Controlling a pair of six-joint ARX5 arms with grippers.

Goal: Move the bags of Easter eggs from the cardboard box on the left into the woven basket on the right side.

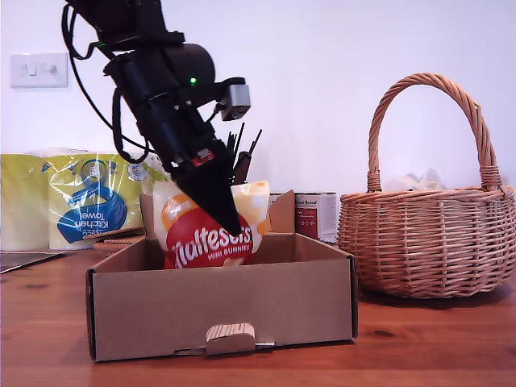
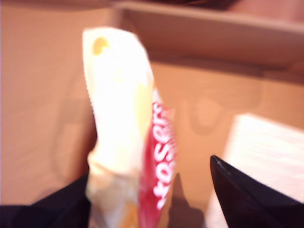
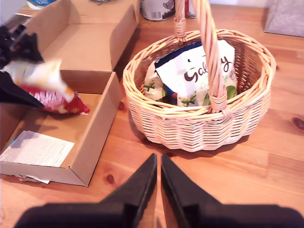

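**Maltesers bag still in the box, not yet gripped**

My first hand (image 1: 211, 193) is open around the Maltesers bag (image 1: 211, 234), in the cardboard box (image 1: 222, 310). My second hand (image 3: 158, 172), fingers nearly together and empty, hovers near the woven basket (image 3: 199, 128), which holds the Galaxy bag (image 3: 202, 71). Risk: once gripped, the glossy pouch may slip or catch the box wall.

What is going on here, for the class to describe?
One arm's tool is open around the Maltesers bag, which stands on the floor of the box. The basket at the exterior view's right already holds the Galaxy bag on top of a dark blue one. The other tool hangs shut over the table near the basket. A sheet of paper lies in the box.
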